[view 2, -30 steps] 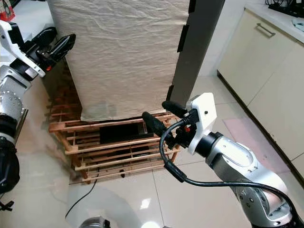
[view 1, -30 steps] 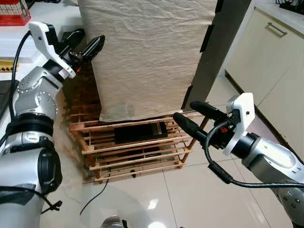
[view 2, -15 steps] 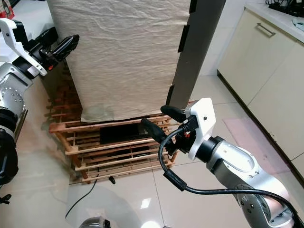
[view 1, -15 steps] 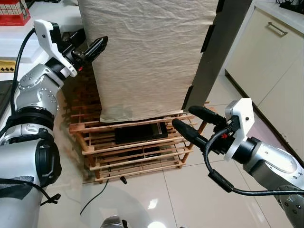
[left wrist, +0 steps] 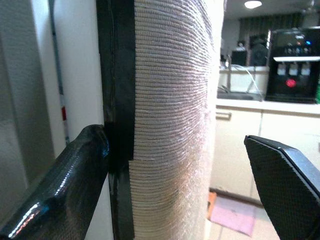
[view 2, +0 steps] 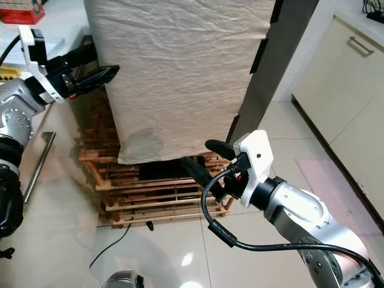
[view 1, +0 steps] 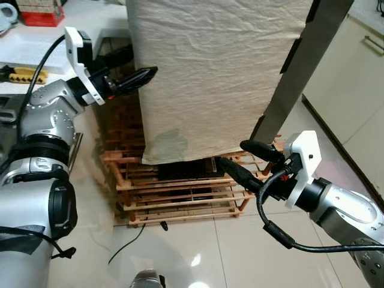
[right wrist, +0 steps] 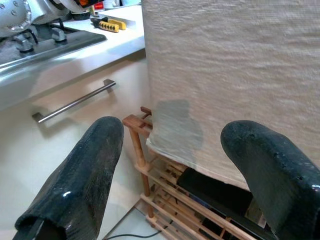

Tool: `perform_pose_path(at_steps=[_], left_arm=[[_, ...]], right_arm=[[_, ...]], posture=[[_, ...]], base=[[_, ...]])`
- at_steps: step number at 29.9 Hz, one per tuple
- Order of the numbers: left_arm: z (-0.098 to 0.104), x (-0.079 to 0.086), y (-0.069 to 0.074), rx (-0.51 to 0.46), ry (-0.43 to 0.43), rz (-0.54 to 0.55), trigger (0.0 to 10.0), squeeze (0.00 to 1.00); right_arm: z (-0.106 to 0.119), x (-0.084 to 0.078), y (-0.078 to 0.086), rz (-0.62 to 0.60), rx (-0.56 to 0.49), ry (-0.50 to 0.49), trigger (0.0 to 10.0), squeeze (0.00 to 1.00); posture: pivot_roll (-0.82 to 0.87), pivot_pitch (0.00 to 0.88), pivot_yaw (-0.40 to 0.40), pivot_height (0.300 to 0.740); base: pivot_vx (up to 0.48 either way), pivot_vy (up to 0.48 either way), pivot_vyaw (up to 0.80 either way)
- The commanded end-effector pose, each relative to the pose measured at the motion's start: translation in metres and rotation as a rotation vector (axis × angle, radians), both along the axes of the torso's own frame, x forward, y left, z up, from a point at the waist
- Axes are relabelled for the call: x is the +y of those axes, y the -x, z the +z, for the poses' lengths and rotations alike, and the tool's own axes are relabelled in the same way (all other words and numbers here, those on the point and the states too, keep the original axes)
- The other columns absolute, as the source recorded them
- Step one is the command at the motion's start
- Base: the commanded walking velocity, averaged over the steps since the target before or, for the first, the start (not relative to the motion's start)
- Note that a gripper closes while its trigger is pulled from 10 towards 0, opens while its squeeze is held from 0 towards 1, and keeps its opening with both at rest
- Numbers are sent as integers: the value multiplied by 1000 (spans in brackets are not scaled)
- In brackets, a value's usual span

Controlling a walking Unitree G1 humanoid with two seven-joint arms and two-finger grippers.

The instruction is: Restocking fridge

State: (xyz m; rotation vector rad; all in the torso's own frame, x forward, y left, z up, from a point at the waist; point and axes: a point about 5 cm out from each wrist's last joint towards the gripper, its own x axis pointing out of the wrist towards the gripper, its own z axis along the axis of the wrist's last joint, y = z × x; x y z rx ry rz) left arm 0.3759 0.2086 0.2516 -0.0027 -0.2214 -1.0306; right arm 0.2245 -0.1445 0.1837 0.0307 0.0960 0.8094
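Observation:
The fridge [view 1: 210, 72] is draped in beige cloth and stands on a wooden pallet [view 1: 180, 195]. My left gripper [view 1: 141, 65] is open at the fridge's upper left edge. One finger lies in front of the cloth and the other reaches behind the edge. In the left wrist view the cloth-covered edge [left wrist: 170, 125] with its black strip stands between the fingers [left wrist: 60, 200]. My right gripper [view 1: 235, 154] is open and empty, low by the fridge's front right corner, just above the pallet. Its fingers [right wrist: 80, 175] point at the cloth's stained hem [right wrist: 175, 125].
A dark grey panel [view 1: 300, 66] runs up the fridge's right side. Cream cabinets [view 1: 360, 78] line the right wall. On the left is a white counter with a yellow tool [view 1: 18, 72] and a drawer handle [view 2: 39, 159]. A black cable [view 1: 135, 234] trails over the tiled floor.
The camera has shifted, sliding the scene rightward in the picture. My left gripper has moved a little at the fridge's left edge. My right gripper has sunk closer to the pallet.

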Motion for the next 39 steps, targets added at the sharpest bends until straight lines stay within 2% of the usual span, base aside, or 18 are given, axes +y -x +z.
perform_pose_path(at_steps=[1, 3, 6, 7, 9, 13, 14, 15, 17, 19, 22, 23, 27, 28, 29, 30, 34, 39], left_arm=[[-3, -16, 1, 8, -62, -91, 10000, 0], [-1, -19, 5, -5, -79, -145, 10000, 0], [12, -27, 23, 0, -25, -328, 10000, 0], [13, -33, 46, 36, -44, -480, 10000, 0], [13, -33, 46, 36, -44, -480, 10000, 0], [11, -46, 79, 112, -25, -635, 10000, 0], [11, -46, 79, 112, -25, -635, 10000, 0], [12, -48, 88, 122, 11, -665, 10000, 0], [12, -48, 88, 122, 11, -665, 10000, 0], [15, -44, 90, 121, 98, -594, 10000, 0], [16, -31, 85, 123, 198, -455, 10000, 0], [16, -31, 85, 123, 198, -455, 10000, 0], [8, -13, 70, 112, 238, -168, 10000, 0], [8, -13, 70, 112, 238, -168, 10000, 0], [0, -2, 60, 116, 289, -18, 10000, 0], [0, -2, 60, 116, 289, -18, 10000, 0], [-11, 7, 50, 131, 337, 178, 10000, 0], [-14, 0, 44, 133, 381, 232, 10000, 0]], right_arm=[[-5, -5, 0, -23, 11, 17, 10000, 0], [-11, -8, 3, -34, 29, 29, 10000, 0], [-35, -28, 9, -142, 112, 110, 10000, 0], [-50, -43, 12, -233, 154, 158, 10000, 0], [-50, -43, 12, -233, 154, 158, 10000, 0], [-69, -68, 13, -455, 216, 190, 10000, 0], [-69, -68, 13, -455, 216, 190, 10000, 0], [-78, -80, 14, -543, 242, 225, 10000, 0], [-78, -80, 14, -543, 242, 225, 10000, 0], [-92, -100, 19, -686, 264, 297, 10000, 0], [-101, -117, 26, -788, 261, 370, 10000, 0], [-101, -117, 26, -788, 261, 370, 10000, 0], [-113, -146, 40, -1022, 308, 355, 10000, 0], [-113, -146, 40, -1022, 308, 355, 10000, 0], [-121, -151, 45, -1073, 330, 356, 10000, 0], [-121, -151, 45, -1073, 330, 356, 10000, 0], [-130, -145, 45, -1075, 354, 332, 10000, 0], [-135, -138, 41, -1036, 354, 336, 10000, 0]], posture=[[-50, 8, -26, 740], [-52, 5, -25, 740], [-54, 4, -25, 740], [-55, 9, -25, 740], [-55, 9, -25, 740], [-52, 19, -32, 740], [-52, 19, -32, 740], [-50, 25, -35, 740], [-50, 25, -35, 740], [-47, 31, -41, 740], [-47, 31, -42, 740], [-47, 31, -42, 740], [-53, 37, -35, 740], [-53, 37, -35, 740], [-53, 38, -36, 740], [-53, 38, -36, 740], [-49, 40, -44, 740], [-50, 34, -48, 740]], base=[[0, 0, 0], [0, 0, 0], [0, 0, 0], [0, 0, 0], [0, 0, 0], [0, 0, 0], [0, 0, 0], [0, 0, 0], [0, 0, 0], [0, 0, 0], [0, 0, 0], [0, 0, 0], [0, 0, 0], [0, 0, 0], [0, 0, 0], [0, 0, 0], [0, 0, 0], [0, 0, 0]])
